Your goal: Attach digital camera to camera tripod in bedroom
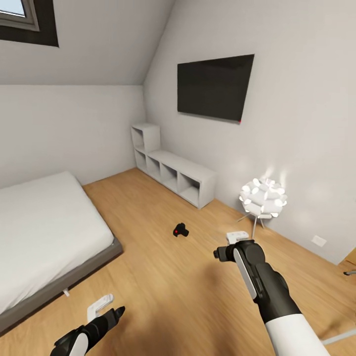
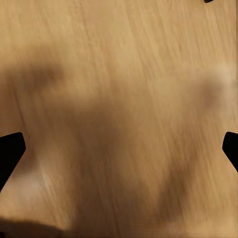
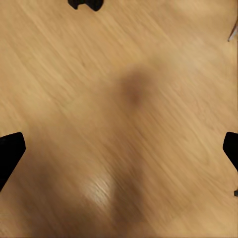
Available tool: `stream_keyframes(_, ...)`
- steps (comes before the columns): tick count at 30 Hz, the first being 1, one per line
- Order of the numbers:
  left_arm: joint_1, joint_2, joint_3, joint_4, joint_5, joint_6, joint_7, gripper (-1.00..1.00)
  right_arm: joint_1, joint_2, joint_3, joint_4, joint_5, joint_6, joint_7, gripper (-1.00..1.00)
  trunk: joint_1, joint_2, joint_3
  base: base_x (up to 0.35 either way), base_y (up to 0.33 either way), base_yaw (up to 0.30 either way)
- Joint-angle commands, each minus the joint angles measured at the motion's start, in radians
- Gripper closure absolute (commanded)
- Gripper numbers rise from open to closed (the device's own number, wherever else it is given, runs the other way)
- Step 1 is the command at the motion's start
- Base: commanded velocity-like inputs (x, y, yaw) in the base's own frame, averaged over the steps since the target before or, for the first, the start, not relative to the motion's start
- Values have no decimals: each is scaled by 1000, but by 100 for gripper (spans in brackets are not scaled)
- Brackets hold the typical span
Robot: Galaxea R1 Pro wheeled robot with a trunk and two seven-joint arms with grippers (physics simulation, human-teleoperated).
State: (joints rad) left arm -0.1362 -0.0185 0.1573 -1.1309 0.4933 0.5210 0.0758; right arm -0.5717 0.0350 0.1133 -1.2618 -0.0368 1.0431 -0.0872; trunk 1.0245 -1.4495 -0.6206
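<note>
- The camera point(image 1: 181, 230) lies on the floor point(image 1: 163, 277) mid-room, ahead of both arms, red button showing; it also appears at the edge of the right wrist view point(image 3: 85, 4).
- It looks small, rigid and light, probably smooth-sided; gripping across the boxy body, clear of the stubby lens, seems safest.
- Left gripper point(image 2: 119, 148) and right gripper point(image 3: 119, 148) both hang wide apart over bare boards, holding nothing.
- The floor is light wood plank, slightly glossy, so the camera may slide if nudged.
- A bed point(image 1: 44, 232) stands left, cube shelves point(image 1: 175, 170) on the far wall, a lamp point(image 1: 263, 198) to the right, and a dark screen point(image 1: 215, 86) above.
</note>
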Motion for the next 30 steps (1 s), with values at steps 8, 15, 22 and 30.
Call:
stream_keyframes(8,0,0,1,3,10,10,7,-100,7,9,0,0,-3,4,-8,-100,1,0,-5,316,127,-69)
stream_keyframes(15,0,0,2,4,10,14,7,-100,21,13,7,13,0,4,-7,-100,1,0,-5,306,160,-15)
stream_keyframes(22,0,2,2,5,9,14,9,-100,25,11,50,28,-2,4,-4,-100,1,0,-5,317,121,-2)
stream_keyframes(30,0,2,2,6,9,14,11,-100,53,7,67,25,-3,4,2,-100,1,0,-5,325,94,0)
